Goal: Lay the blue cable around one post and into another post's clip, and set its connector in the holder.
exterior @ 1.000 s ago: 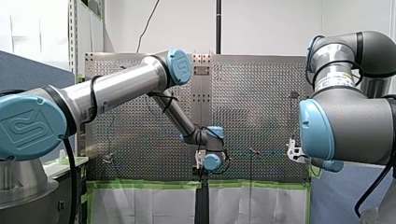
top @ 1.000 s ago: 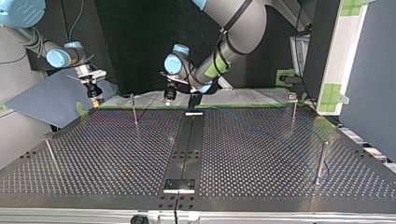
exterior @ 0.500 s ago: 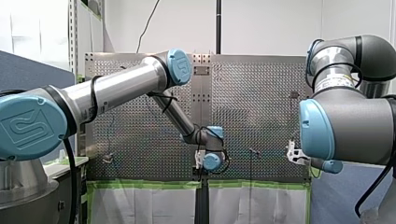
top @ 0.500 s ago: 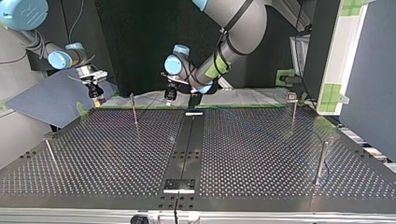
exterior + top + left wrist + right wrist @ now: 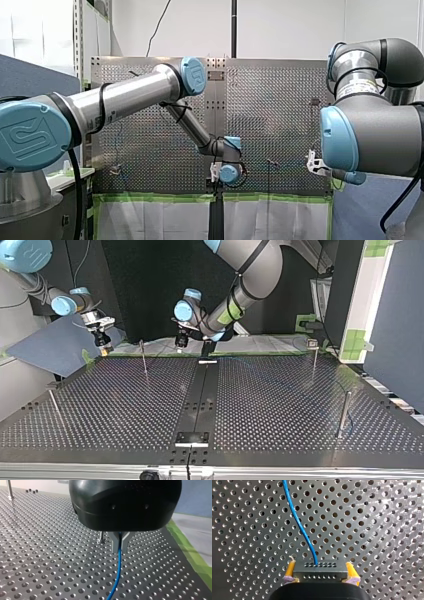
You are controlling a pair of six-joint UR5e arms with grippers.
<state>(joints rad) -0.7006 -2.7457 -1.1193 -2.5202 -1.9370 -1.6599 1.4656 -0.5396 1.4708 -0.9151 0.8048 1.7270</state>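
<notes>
My right gripper [image 5: 319, 578] is shut with its yellow pads on the two ends of a black connector [image 5: 319, 569]. The blue cable [image 5: 298, 522] leaves the connector's top and runs away over the perforated plate. In the top view my right gripper [image 5: 103, 344] hangs at the far left corner of the table. My left gripper [image 5: 120, 545] has the blue cable [image 5: 116, 577] between its grey fingers, which sit tight against it, just above the plate. My left gripper [image 5: 181, 342] is low at the far edge, near the middle strip.
Thin posts stand on the plate: one [image 5: 143, 357] beside my left gripper, one with a clip head [image 5: 313, 355] at the far right, a thicker one [image 5: 343, 412] at the near right, a leaning one [image 5: 55, 407] at the near left. A small bracket [image 5: 191, 438] sits on the middle strip.
My left arm's wrist has shifted slightly towards the top view's left. My right gripper has barely moved and keeps hold of the connector.
</notes>
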